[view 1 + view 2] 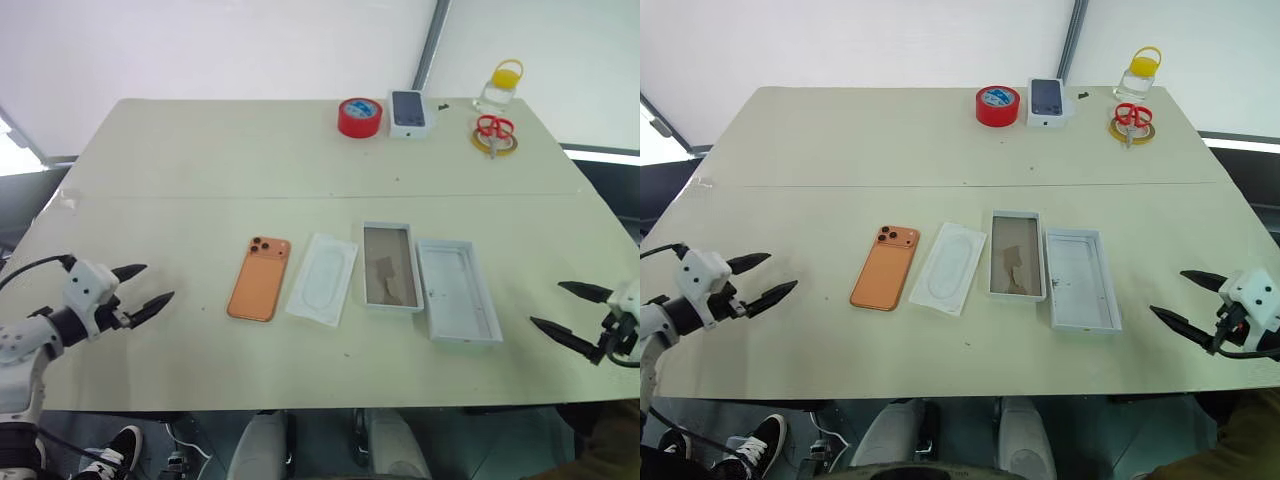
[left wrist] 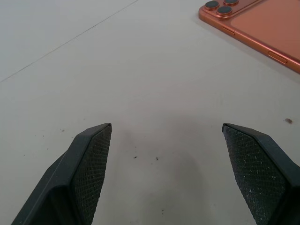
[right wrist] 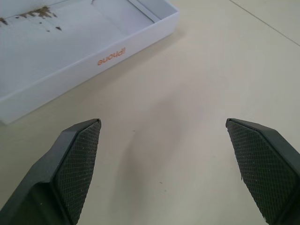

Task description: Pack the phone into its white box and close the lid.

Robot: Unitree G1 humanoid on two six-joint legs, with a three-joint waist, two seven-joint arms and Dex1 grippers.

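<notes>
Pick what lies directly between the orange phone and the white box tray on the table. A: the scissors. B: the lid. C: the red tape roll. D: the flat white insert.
D: the flat white insert lies between the orange phone and the white box tray; the lid lies on the tray's other side.

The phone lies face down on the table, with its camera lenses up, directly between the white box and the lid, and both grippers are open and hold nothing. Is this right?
Not quite. The phone does lie lenses up, but at the left end of the row, beside the flat insert; the white box and the lid lie right of that, as the left eye view shows. The left gripper and right gripper are open and empty.
</notes>
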